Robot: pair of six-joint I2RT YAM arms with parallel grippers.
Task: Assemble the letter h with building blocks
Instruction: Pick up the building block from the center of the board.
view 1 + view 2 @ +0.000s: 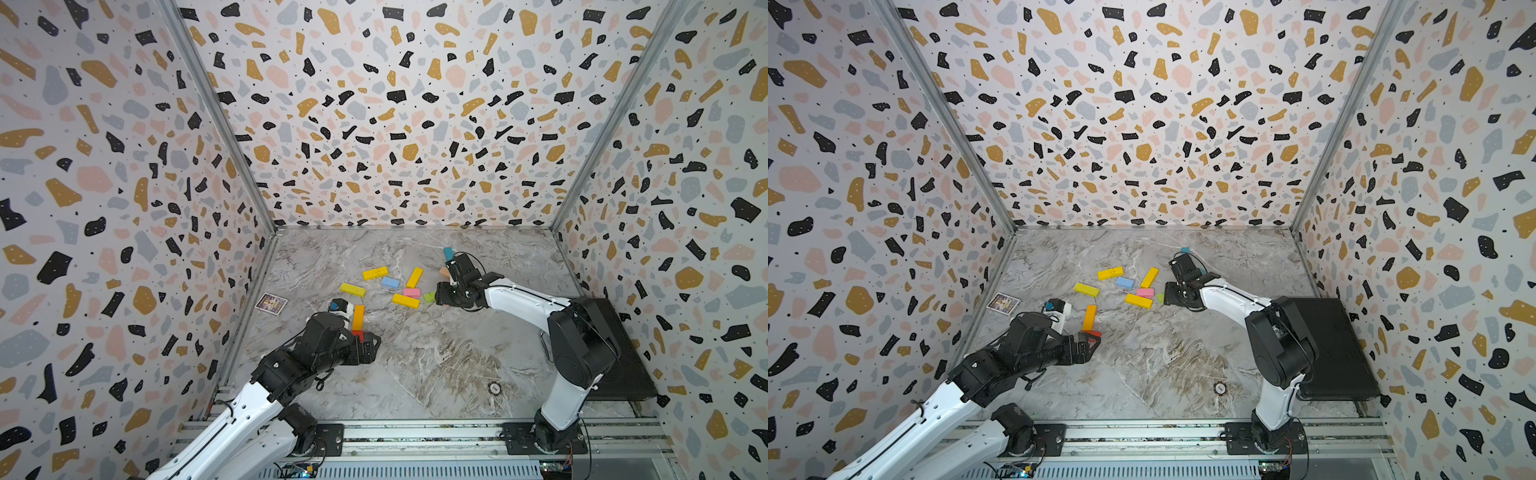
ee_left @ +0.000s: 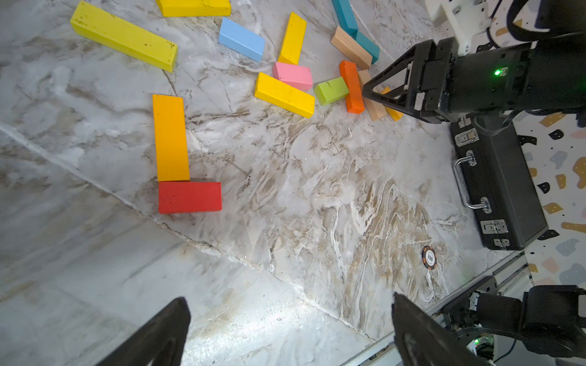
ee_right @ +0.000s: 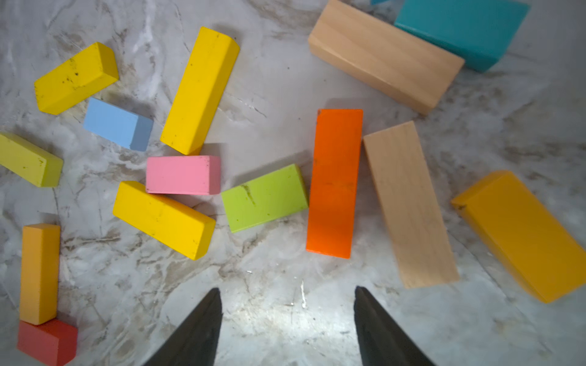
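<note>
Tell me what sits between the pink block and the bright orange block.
The lime green block lies flat in that gap, pink block on one side, bright orange block on the other. The right wrist view shows it most clearly.

The left arm [image 1: 249, 411] reaches out low, and the left claw [image 2: 290, 304] is spread wide and empty. The right arm [image 1: 523, 301] bends over, its right claw [image 3: 287, 290] pointing down, sides apart, empty.
</note>
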